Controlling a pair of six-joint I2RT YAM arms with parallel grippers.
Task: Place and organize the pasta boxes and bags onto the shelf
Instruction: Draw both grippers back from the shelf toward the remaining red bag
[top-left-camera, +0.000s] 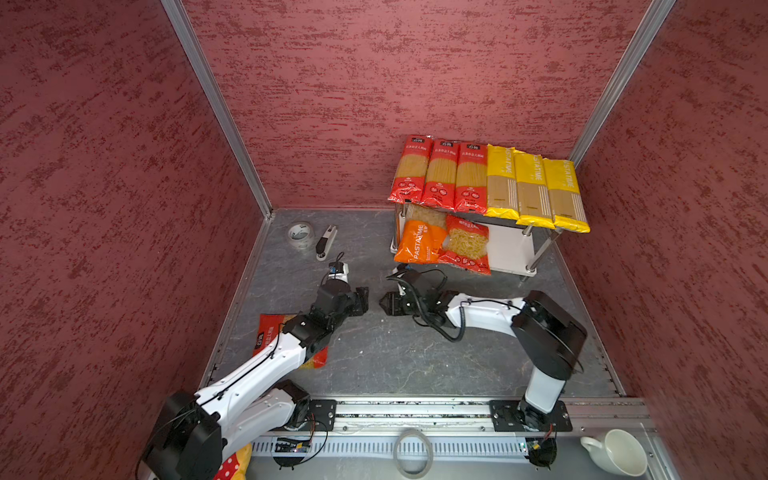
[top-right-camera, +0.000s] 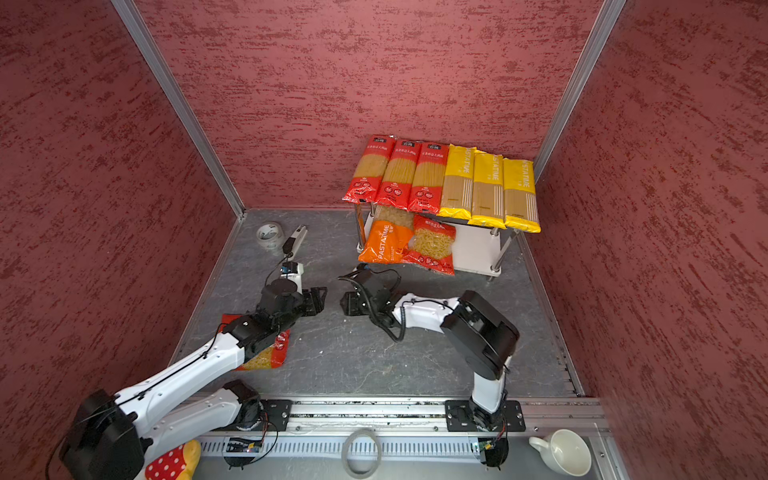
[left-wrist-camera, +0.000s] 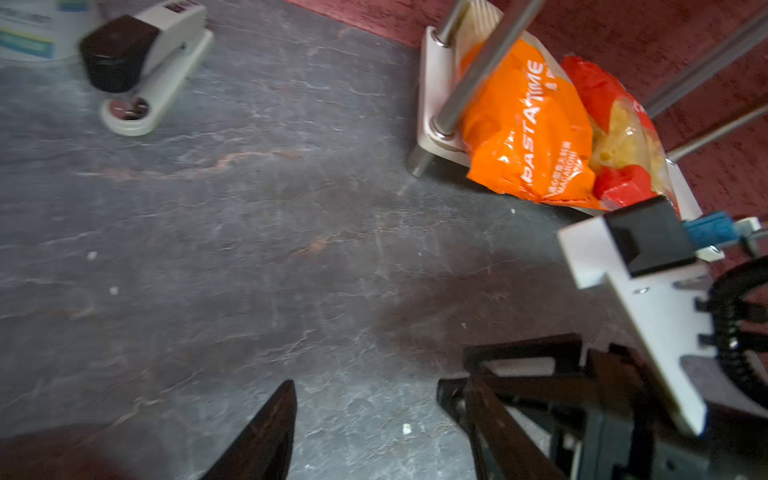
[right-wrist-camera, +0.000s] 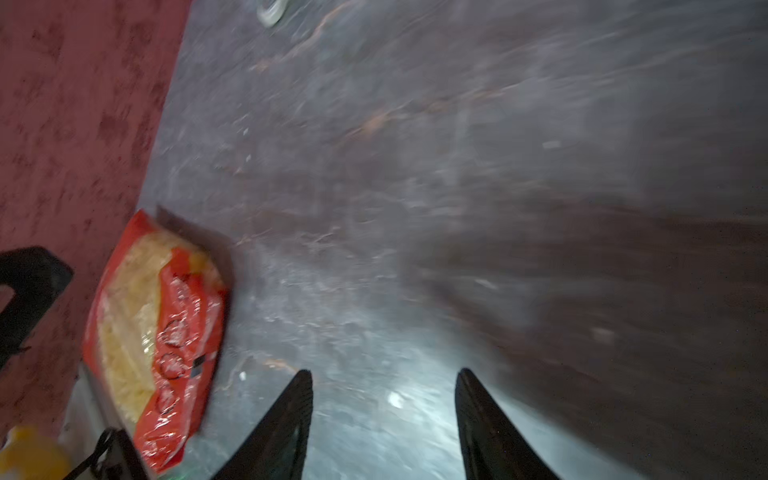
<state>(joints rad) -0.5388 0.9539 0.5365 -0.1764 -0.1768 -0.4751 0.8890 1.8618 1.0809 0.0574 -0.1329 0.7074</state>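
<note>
Top tier of the shelf (top-left-camera: 509, 249) is full. Three red spaghetti packs (top-left-camera: 441, 174) on its left half, three yellow PASTATIME packs (top-left-camera: 532, 187) on the right. All are long, flat, crinkly film, lying side by side and touching, with front ends overhanging the tier. The shelf is white boards on shiny round metal posts.

Lower tier: orange PASTATIME bag (top-left-camera: 417, 243) at the left end, puffy and glossy, leaning out over the front edge. Red short-pasta bag (top-left-camera: 467, 245) sits just beside it, touching. Its clear window shows pale curly pasta.

One bag not shelved: the second red short-pasta bag (top-right-camera: 270, 353) lies flat on the grey veined stone-look floor (top-left-camera: 374, 353) near the left wall. The left forearm covers most of it in both top views.

Left gripper (top-left-camera: 360, 301) hovers mid-floor, jaws apart, nothing between them (in the left wrist view only one dark tapered finger reads cleanly). Right gripper (top-left-camera: 385, 303) faces it tip to tip, close but not touching. Its dark wedge-shaped fingers are spread over bare floor and hold nothing.

Clear tape roll (top-left-camera: 300, 235) and a grey-and-black stapler (top-left-camera: 326, 243) sit beside each other toward the back-left corner.
</note>
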